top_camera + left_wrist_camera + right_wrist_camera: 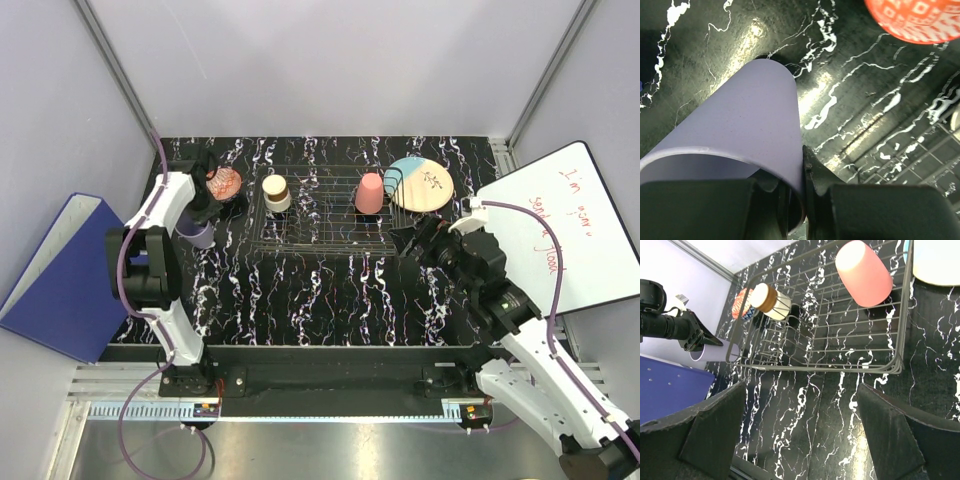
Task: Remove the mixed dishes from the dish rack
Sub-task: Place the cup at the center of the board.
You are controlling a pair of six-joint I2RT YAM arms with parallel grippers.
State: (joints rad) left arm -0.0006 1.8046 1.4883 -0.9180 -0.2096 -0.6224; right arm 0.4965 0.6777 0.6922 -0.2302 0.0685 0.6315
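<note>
The dish rack (320, 216) sits mid-table and holds a whitish cup with a brown band (276, 192) and a salmon-pink cup (369, 192). Just off its right end lies the light-blue-and-cream plate (420, 184). The red-orange bowl (224, 183) stands on the table left of the rack. My left gripper (803, 167) is shut on the wall of the lavender cup (740, 125), one finger inside the rim, low over the table in front of the bowl (915, 20). My right gripper (802, 405) is open and empty, in front of the rack's near right corner (895, 367).
A blue folder (60, 275) leans off the table's left edge. A whiteboard with red writing (570, 230) lies at the right, next to my right arm. White walls close in the back and sides.
</note>
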